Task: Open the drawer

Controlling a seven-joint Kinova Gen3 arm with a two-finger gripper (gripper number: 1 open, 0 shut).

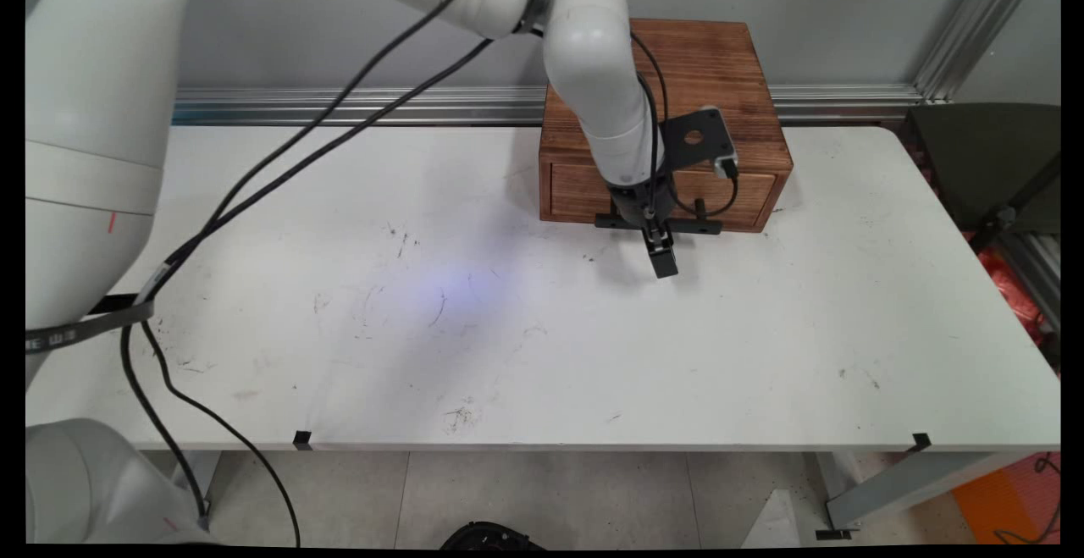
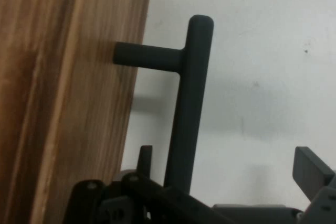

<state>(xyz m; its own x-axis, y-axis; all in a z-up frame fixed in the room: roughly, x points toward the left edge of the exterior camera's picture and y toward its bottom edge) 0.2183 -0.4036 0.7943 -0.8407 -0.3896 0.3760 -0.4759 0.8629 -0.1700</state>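
Note:
A brown wooden box [image 1: 703, 75] stands at the back of the white table [image 1: 508, 329], its drawer front [image 1: 576, 190] facing the near side. A black bar handle [image 1: 703, 226] runs across the drawer on two posts. My gripper [image 1: 656, 240] reaches down in front of the drawer at the middle of that handle. In the hand view the handle [image 2: 191, 103] stands off the wooden front [image 2: 63, 103] and passes between my open fingers. It lies close to the left finger [image 2: 144, 156], with a wide gap to the right finger [image 2: 312, 169]. Nothing is clamped.
An aluminium rail [image 1: 356, 105] runs along the wall behind the table. Black cables [image 1: 279, 168] hang from the arm over the table's left half. A dark object [image 1: 982, 160] stands beyond the table's right edge.

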